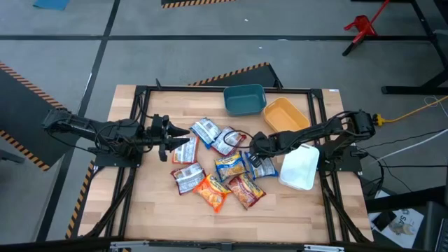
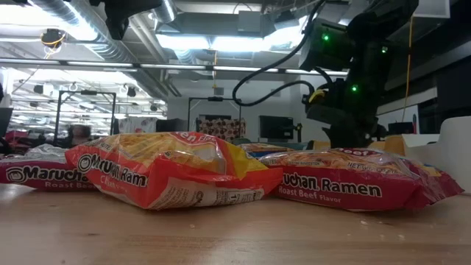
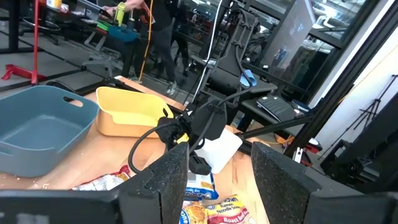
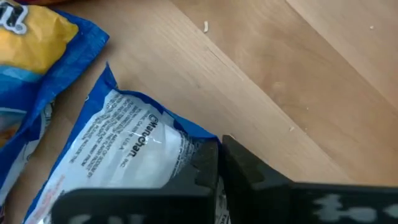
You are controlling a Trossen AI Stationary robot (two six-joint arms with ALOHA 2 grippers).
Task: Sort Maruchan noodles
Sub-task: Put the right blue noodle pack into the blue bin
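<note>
The right arm's fingers [image 4: 219, 163] are closed, at the edge of a blue-and-white plastic Maruchan ramen packet [image 4: 127, 152] lying flat on the wooden surface [image 4: 298, 68]. The left arm's fingers [image 3: 219, 177] stand apart, empty, above the pile.

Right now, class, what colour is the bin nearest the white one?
Orange-yellow: the orange bin sits beside the white bin, clearest in the high view.
</note>
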